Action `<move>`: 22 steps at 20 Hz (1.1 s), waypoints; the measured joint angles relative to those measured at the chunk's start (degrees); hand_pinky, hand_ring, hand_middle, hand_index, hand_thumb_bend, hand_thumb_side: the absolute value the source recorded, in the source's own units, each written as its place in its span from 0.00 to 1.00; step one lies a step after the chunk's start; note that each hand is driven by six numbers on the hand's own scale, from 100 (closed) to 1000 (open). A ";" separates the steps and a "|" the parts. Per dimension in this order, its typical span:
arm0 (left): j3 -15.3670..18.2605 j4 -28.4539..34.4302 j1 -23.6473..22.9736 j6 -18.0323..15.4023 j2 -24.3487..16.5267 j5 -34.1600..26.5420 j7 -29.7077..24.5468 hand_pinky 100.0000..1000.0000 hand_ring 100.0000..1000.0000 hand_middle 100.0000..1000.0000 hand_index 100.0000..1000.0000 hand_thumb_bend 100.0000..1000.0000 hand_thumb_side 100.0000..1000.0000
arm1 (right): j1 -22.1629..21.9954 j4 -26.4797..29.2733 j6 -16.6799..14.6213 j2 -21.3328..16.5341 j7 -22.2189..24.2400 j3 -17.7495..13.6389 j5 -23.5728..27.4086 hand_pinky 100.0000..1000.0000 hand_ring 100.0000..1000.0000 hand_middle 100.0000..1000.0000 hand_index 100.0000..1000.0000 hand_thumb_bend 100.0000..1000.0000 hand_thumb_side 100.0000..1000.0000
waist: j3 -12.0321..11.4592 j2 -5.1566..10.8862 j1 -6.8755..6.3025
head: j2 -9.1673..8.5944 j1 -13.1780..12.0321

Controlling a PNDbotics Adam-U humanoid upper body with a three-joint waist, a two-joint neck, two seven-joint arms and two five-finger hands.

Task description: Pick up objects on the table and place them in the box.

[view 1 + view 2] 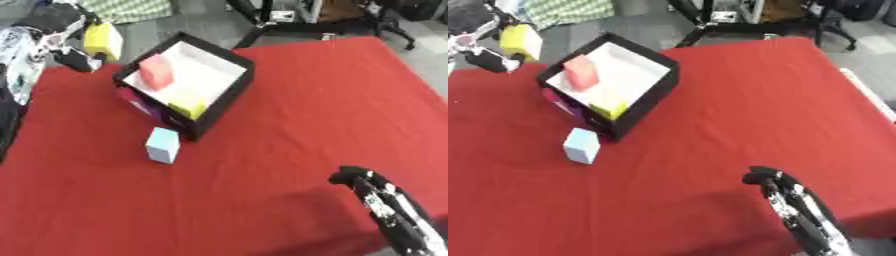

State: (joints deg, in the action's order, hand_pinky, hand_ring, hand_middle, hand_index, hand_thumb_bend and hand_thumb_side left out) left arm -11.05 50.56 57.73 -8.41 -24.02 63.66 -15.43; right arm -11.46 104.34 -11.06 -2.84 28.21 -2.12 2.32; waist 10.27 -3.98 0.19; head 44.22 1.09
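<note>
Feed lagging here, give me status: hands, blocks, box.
Left hand shut on yellow block, beside box. Right hand low, idle. Pink block boxed; pale blue block on cloth.

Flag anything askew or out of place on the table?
The black box sits skewed to the table's edges, with a pink block and a yellow-green block inside. One pale blue block remains outside beside its near corner. Nothing looks spilled or damaged.

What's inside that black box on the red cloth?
Inside the box a pink block stands on the white floor, and a yellow block sits by the near wall. That wall hides the floor right behind it.
</note>
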 measured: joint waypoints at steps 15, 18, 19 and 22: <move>-3.14 -1.01 -1.16 -0.94 5.87 9.35 1.92 0.79 0.79 0.87 1.00 0.71 1.00 | 0.13 -0.05 0.09 0.00 0.11 0.06 0.01 1.00 0.78 0.68 0.79 0.00 0.58 | 0.41 0.00 0.10 | 0.00 -0.02; -3.02 -0.94 -1.16 -0.40 5.33 9.55 2.51 0.79 0.78 0.86 1.00 0.69 1.00 | 0.13 -0.07 0.09 0.00 0.11 0.06 0.01 1.00 0.78 0.68 0.79 0.00 0.58 | 0.36 0.00 0.10 | 0.00 0.02; -2.94 -0.60 -1.17 -0.42 5.01 9.37 2.75 0.79 0.78 0.86 1.00 0.67 1.00 | 0.13 -0.09 0.09 0.00 0.11 0.06 0.01 1.00 0.78 0.68 0.79 0.00 0.58 | 0.31 0.00 0.10 | 0.00 0.04; -3.07 2.22 -1.29 -1.88 3.44 6.31 2.99 0.79 0.76 0.83 1.00 0.56 0.97 | 0.11 -0.17 0.08 0.00 0.08 0.03 0.01 1.00 0.78 0.68 0.79 0.00 0.59 | 0.18 0.00 0.10 | 0.00 0.25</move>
State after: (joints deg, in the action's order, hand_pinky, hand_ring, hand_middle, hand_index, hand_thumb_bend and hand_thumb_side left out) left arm -14.12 52.79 56.44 -10.29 -20.58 69.97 -12.45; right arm -11.34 104.18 -10.98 -2.84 28.29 -2.09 2.33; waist 10.45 -3.98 0.30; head 44.22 1.35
